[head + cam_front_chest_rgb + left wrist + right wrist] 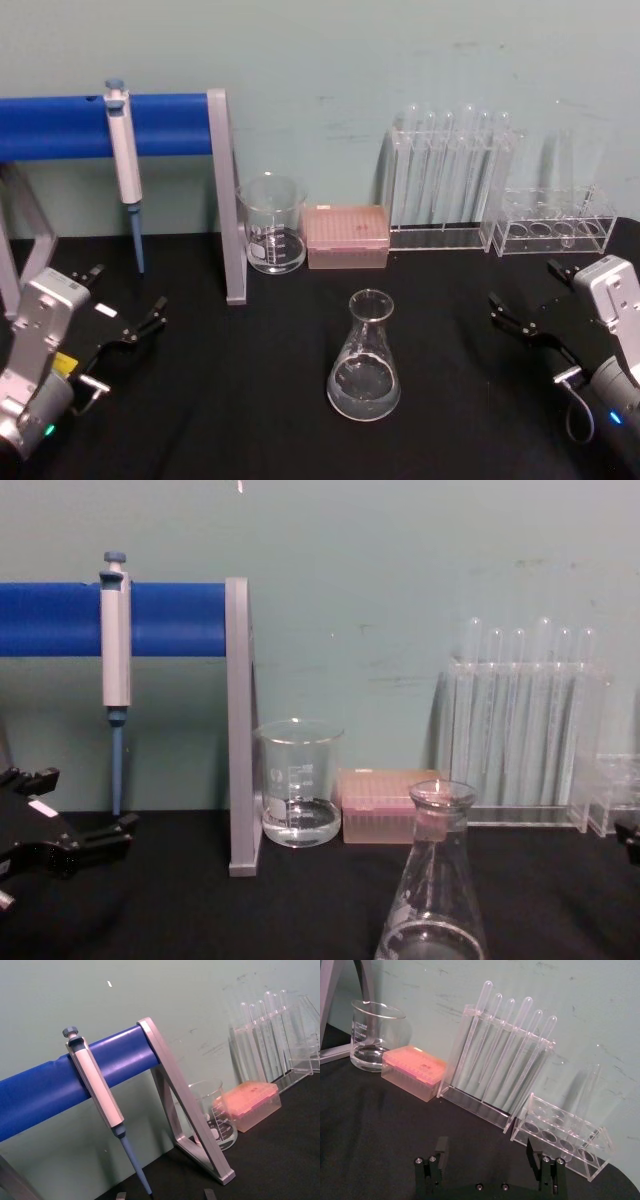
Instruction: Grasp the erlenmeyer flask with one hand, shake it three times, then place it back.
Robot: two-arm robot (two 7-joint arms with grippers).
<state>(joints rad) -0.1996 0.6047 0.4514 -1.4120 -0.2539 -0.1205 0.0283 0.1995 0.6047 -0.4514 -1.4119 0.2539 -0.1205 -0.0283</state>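
The erlenmeyer flask point(365, 362) stands upright on the black table, in the middle and near the front, with a little clear liquid in its base. In the chest view the erlenmeyer flask point(432, 905) is close and right of centre. My left gripper point(124, 297) rests open at the table's left side, well left of the flask, and its black fingers point(98, 836) enter the chest view from the left. My right gripper point(536, 292) is open at the right side, also clear of the flask. The right wrist view has that gripper point(487, 1152) with wide-spread jaws and nothing between them.
A glass beaker point(271, 225) and a pink tip box point(345, 236) stand behind the flask. A test-tube rack point(452, 185) and a smaller acrylic rack point(553, 225) are at the back right. A pipette point(124, 160) hangs on a blue-barred stand point(222, 195) at the back left.
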